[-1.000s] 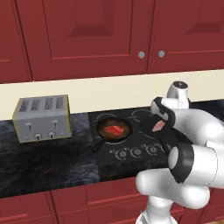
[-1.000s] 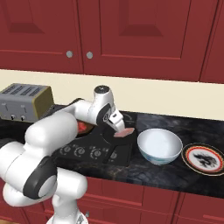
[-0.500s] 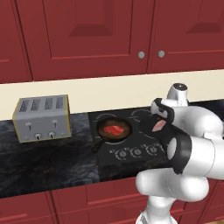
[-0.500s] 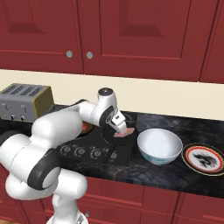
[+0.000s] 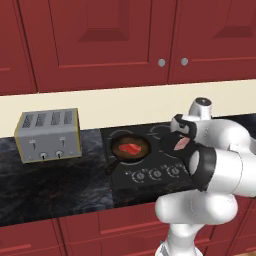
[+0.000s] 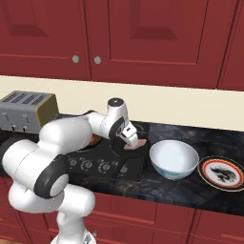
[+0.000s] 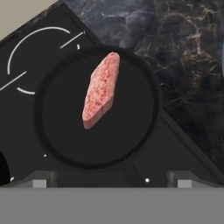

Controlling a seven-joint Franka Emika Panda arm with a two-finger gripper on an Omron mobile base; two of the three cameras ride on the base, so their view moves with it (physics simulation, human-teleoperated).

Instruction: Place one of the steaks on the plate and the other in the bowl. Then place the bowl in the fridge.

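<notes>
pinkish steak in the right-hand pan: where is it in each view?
Left base view: pinkish steak at centre right, mostly visible beside the arm, right of the pan holding the red steak.
Right base view: at centre, under the open gripper, left of the bowl.
Hand view: upper centre, lying in the dark pan.
Shared landmark: the black stovetop.

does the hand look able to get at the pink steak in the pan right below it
Probably yes. The hand hangs open over the pink steak, which lies alone and uncovered in its dark pan. Nothing sits between the fingertips and the meat, so a straight descent looks free.
</notes>
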